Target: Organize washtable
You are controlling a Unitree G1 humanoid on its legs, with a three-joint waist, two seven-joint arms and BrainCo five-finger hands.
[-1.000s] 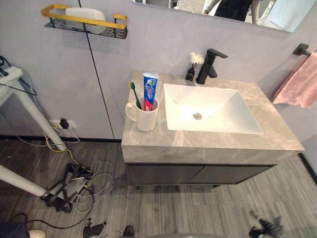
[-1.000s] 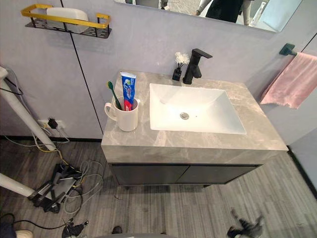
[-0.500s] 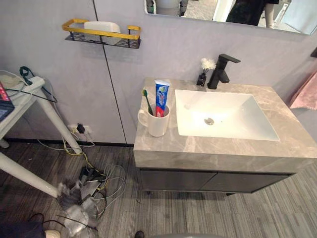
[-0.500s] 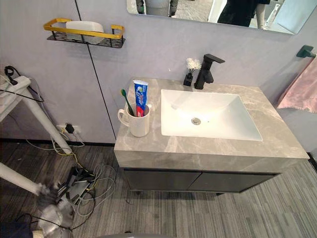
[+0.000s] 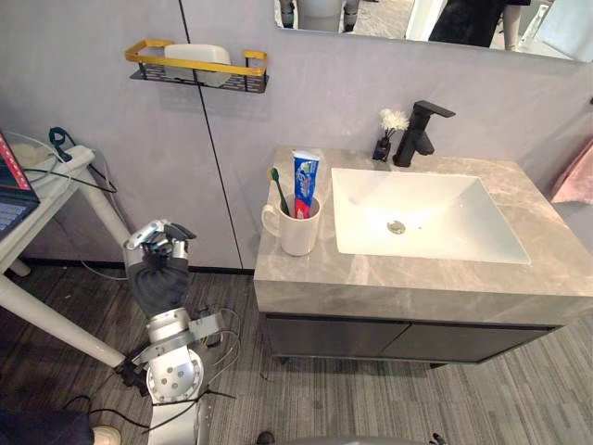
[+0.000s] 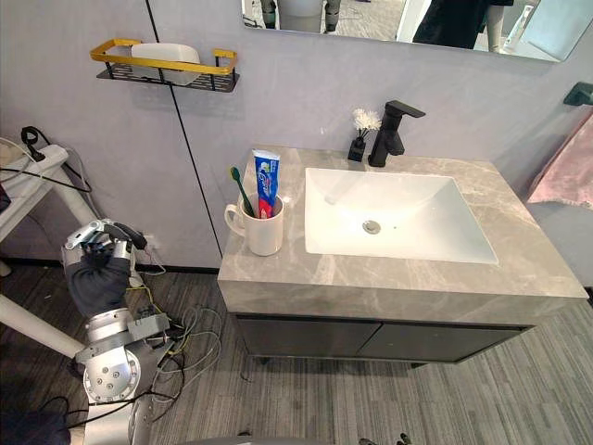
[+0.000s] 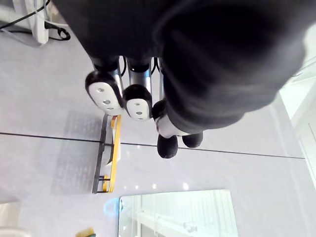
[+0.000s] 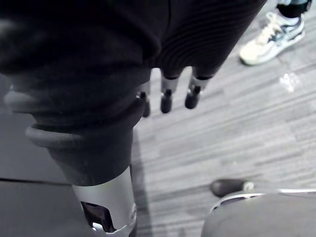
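Grey wall carrying a gold-railed shelf and mirror; marble-topped washtable; grey plank floor; pink towel.

A white rectangular sink is set in the grey marble counter. To its left stands a white ceramic mug with a green toothbrush and a blue toothpaste tube standing in it. Behind the sink is a black tap, and a small black vase is just left of that. The left robot hand is well left of the counter.

The 2 head views look down, slightly offset, sharing the grey marble washtable. Left wrist view faces up the pale grey wall; right wrist view, down at the grey plank floor.
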